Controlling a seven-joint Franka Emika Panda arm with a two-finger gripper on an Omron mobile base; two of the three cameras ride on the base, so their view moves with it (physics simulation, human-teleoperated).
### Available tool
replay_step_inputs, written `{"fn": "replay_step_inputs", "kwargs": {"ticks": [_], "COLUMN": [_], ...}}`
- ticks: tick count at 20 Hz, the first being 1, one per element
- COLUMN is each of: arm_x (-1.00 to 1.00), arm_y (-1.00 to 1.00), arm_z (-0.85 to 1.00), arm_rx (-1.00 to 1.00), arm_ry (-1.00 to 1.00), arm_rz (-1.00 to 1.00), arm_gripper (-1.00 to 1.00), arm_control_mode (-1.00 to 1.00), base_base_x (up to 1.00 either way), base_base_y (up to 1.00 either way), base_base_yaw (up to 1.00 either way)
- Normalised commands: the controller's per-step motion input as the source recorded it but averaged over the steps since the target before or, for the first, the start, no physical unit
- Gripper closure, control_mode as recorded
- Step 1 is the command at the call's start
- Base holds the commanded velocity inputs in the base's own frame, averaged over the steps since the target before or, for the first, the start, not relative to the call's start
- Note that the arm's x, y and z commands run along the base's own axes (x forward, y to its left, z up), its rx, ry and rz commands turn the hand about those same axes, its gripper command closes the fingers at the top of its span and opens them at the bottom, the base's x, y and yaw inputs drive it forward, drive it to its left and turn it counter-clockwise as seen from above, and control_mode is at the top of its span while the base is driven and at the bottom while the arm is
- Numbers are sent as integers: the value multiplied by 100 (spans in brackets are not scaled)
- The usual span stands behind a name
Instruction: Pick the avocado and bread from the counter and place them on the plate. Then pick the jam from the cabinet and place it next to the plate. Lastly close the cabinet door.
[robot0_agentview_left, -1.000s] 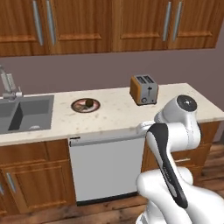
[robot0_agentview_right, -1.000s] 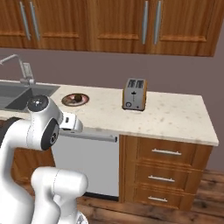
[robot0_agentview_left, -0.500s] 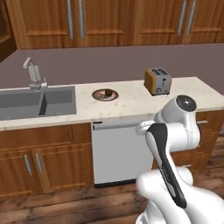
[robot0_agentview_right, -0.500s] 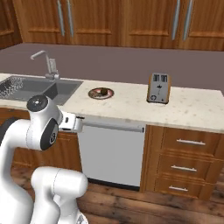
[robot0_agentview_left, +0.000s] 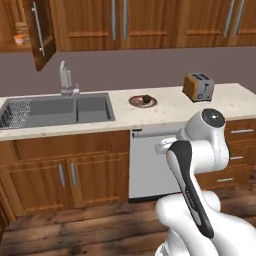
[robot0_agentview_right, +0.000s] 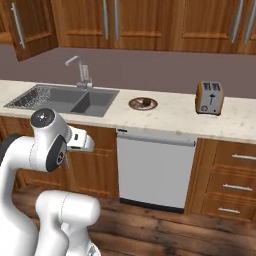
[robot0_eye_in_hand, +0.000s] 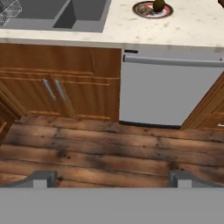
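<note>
while the gripper (robot0_eye_in_hand: 109, 177) hangs with fingers wide apart and nothing between them, it points at the wood floor (robot0_eye_in_hand: 109, 148) before the dishwasher (robot0_eye_in_hand: 168, 89). plate (robot0_agentview_left: 143, 101) sits on the counter (robot0_agentview_left: 170, 107), at 12 o'clock in the hand view, with the avocado (robot0_agentview_left: 147, 98) and bread (robot0_eye_in_hand: 143, 8) on it. cabinet door (robot0_agentview_left: 41, 30) stands open at 10 o'clock in the left base view, a jar (robot0_agentview_left: 21, 38) inside. toaster (robot0_agentview_left: 198, 86) at 2 o'clock.

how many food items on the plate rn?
2, both on the plate: avocado on its right half, bread on its left half. Anything behind the avocado may be hidden.
</note>
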Motion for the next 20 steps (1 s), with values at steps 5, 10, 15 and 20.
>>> {"fn": "replay_step_inputs", "kwargs": {"ticks": [5, 10, 15, 20], "arm_x": [0, 0, 0, 0], "arm_y": [0, 0, 0, 0], "arm_z": [0, 0, 0, 0], "arm_rx": [0, 0, 0, 0], "arm_ry": [0, 0, 0, 0], "arm_rz": [0, 0, 0, 0], "arm_gripper": [-100, -100, -100, -100], "arm_control_mode": [100, 100, 100, 100], "base_base_x": [-6, 0, 0, 0], "base_base_y": [72, 72, 70, 60], "base_base_yaw": [0, 0, 0, 0]}}
